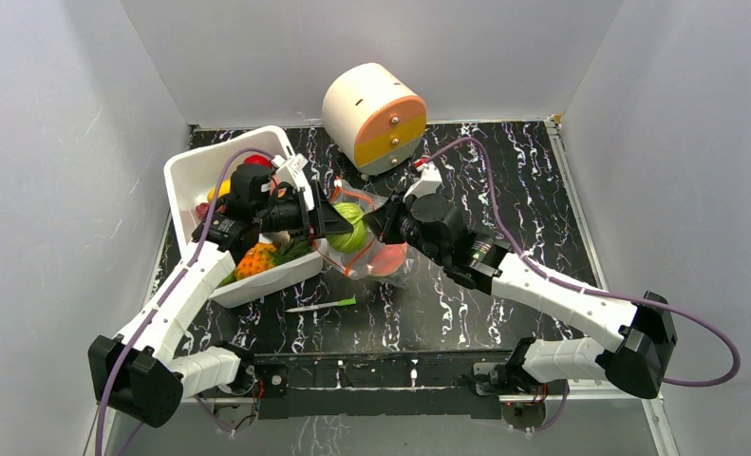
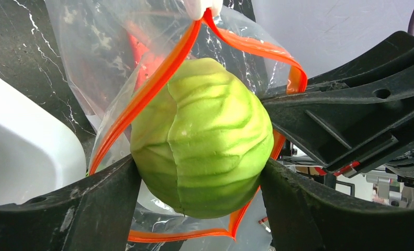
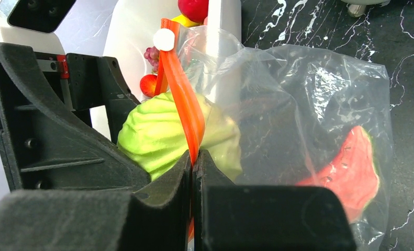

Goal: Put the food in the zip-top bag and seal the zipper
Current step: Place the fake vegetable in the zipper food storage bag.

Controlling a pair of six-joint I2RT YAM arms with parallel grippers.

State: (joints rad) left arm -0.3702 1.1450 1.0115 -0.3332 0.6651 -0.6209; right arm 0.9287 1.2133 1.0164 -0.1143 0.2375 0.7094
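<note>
Two grippers meet mid-table: the left gripper [image 2: 199, 172] opens around a green cabbage [image 2: 210, 120] at the mouth of the zip-top bag [image 3: 309, 104], just right of the white bin [image 1: 196, 176], while the right gripper [image 3: 194, 162] pinches the orange zipper [image 3: 186, 104].

Bright, even light, soft shadows, white glare on the zip-top bag [image 3: 320, 78], wrist-view foregrounds slightly soft

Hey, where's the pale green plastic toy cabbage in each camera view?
Top external: pale green plastic toy cabbage mid-picture, right of the white plastic bin.
Left wrist: fills the centre.
Right wrist: left of centre, behind the strip.
Shared landmark: red-orange zipper strip, crossing the cabbage in the right wrist view, looping around it in the left.
</note>
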